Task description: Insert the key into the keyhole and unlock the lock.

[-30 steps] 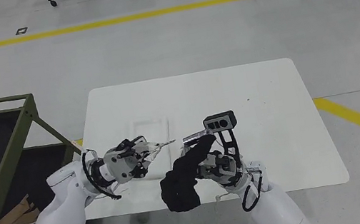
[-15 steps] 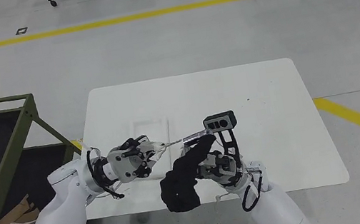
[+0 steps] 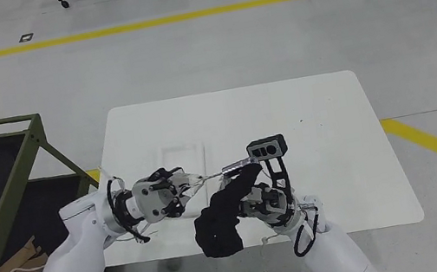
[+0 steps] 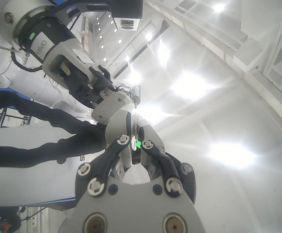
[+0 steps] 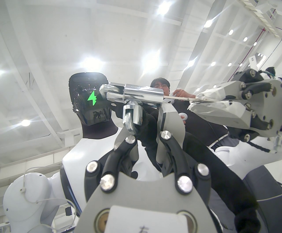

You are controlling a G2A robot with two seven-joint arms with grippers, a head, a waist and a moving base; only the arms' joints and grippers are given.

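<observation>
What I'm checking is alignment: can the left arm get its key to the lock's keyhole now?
Likely yes: the key in the left end effector meets the lock held by the right end effector; nothing lies between.

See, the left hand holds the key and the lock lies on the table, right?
No. The left hand holds the key, but the lock is not on the table: the right hand holds it in the air, as the right wrist view shows.

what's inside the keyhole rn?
The key, held by the left gripper, runs into the lock's end. Its tip and depth are hidden by the lock body.
</observation>
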